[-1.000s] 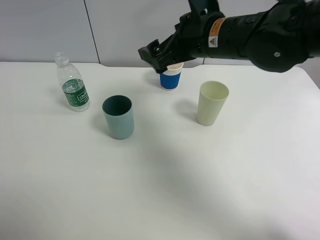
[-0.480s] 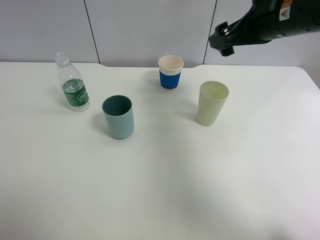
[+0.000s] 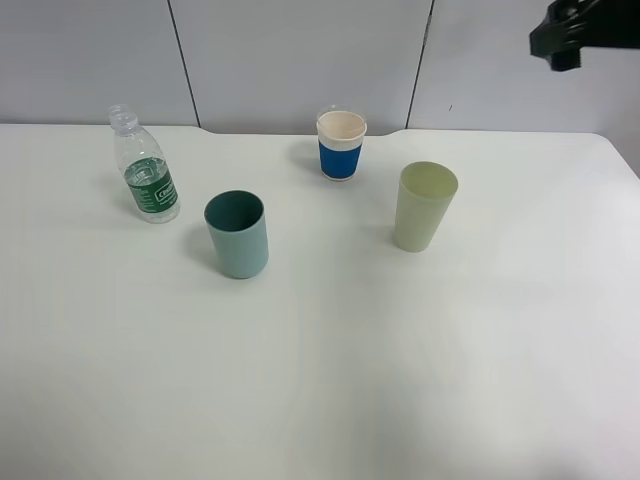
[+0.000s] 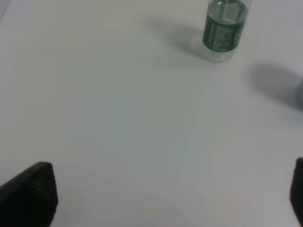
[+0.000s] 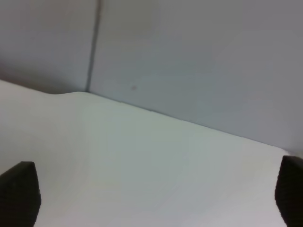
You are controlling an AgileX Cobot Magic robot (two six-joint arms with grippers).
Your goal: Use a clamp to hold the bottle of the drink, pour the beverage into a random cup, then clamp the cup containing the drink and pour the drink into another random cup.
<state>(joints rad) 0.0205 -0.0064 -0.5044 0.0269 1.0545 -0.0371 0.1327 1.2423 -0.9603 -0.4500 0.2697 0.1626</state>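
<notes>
Holding both my hands open and empty: left hand (image 4: 161,198) well above the counter (image 3: 330,380), the bottle (image 4: 224,26) standing ahead of it; right hand (image 5: 151,198) raised, well apart from the teal cup (image 3: 238,235).

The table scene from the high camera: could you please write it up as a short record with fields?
bottle: small clear bottle, green label, uncapped, upright at far left of the table
teal cup: upright, right of the bottle, apart from it
paper cup: white with blue sleeve, upright at the back
pale green cup: tallest, upright, right of centre
left tool: open, holding nothing, bottle ahead of it
right tool: open, holding nothing, raised at the far right
</notes>
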